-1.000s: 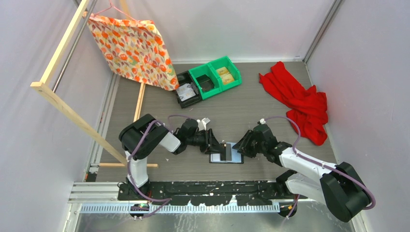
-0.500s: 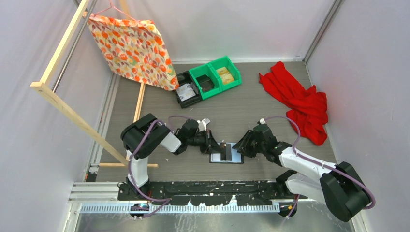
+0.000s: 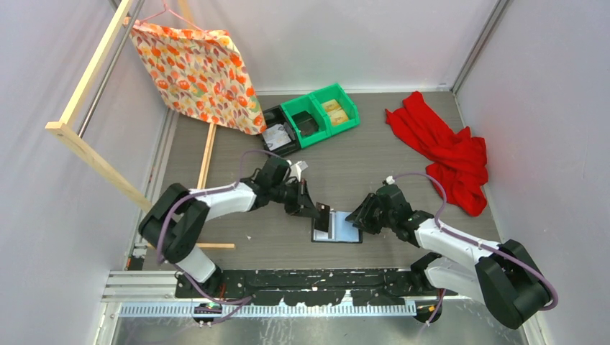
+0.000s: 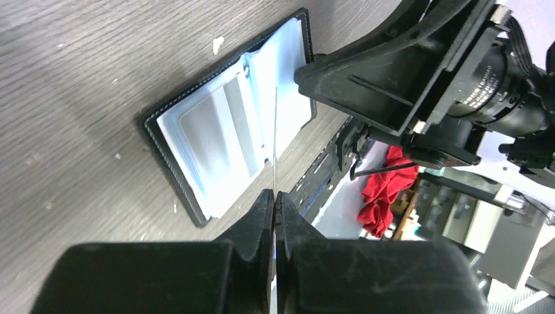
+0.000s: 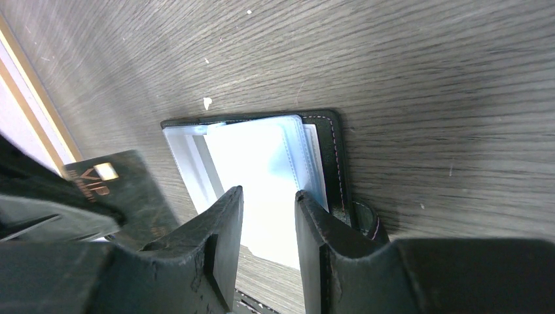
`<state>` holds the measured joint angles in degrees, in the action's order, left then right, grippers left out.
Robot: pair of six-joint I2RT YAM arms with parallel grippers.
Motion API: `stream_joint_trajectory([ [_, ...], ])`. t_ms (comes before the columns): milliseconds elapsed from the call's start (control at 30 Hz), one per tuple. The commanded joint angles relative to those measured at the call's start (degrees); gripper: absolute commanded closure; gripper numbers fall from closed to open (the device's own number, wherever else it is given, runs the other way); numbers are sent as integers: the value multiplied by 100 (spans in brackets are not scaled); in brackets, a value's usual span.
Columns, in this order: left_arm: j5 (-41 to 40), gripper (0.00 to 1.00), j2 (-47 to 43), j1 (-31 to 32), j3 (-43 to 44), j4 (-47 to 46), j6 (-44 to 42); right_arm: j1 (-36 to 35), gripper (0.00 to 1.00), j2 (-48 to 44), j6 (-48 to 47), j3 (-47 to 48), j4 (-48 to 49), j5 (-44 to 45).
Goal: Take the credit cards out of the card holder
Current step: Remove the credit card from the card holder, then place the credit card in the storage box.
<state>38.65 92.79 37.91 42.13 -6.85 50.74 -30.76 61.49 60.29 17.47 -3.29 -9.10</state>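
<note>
The card holder (image 3: pixel 344 231) lies open on the table, black with pale glossy sleeves; it also shows in the left wrist view (image 4: pixel 222 131) and the right wrist view (image 5: pixel 262 150). My left gripper (image 3: pixel 315 209) (image 4: pixel 275 193) is shut on a credit card (image 3: pixel 324 215), held on edge just above the holder's left half. The card is a thin line in the left wrist view (image 4: pixel 275 131); in the right wrist view (image 5: pixel 124 190) it looks dark with gold "VIP" print. My right gripper (image 3: pixel 357 218) (image 5: pixel 268 196) is open, its fingertips on the holder's right sleeves.
Green bins (image 3: pixel 320 115) and a black bin (image 3: pixel 279 136) stand at the back centre. A red cloth (image 3: pixel 446 151) lies at the right. A flowered cloth (image 3: pixel 198 72) hangs on a wooden frame (image 3: pixel 108 172) at the left.
My left arm has swung its elbow out to the left. Its gripper has drawn the card up and to the left, off the holder's middle. The right arm has not moved.
</note>
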Motion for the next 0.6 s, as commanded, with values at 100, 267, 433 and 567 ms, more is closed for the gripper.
stream_joint_trajectory([
  [100, -602, 100, -1073, -298, 1503, 3180, -1523, -25, 59, 15, -240, -182, -672, 310],
  [267, -1051, 100, -601, -536, 3314, 4376, -1873, -22, 58, -60, -269, -102, -744, 333],
  [433, -1914, 99, 105, -592, 4882, 4536, -1502, -24, 58, -266, -329, 0, -958, 480],
  [567, -2773, 99, 409, -592, 5355, 4014, -844, -23, 56, -381, -425, 77, -1135, 573],
])
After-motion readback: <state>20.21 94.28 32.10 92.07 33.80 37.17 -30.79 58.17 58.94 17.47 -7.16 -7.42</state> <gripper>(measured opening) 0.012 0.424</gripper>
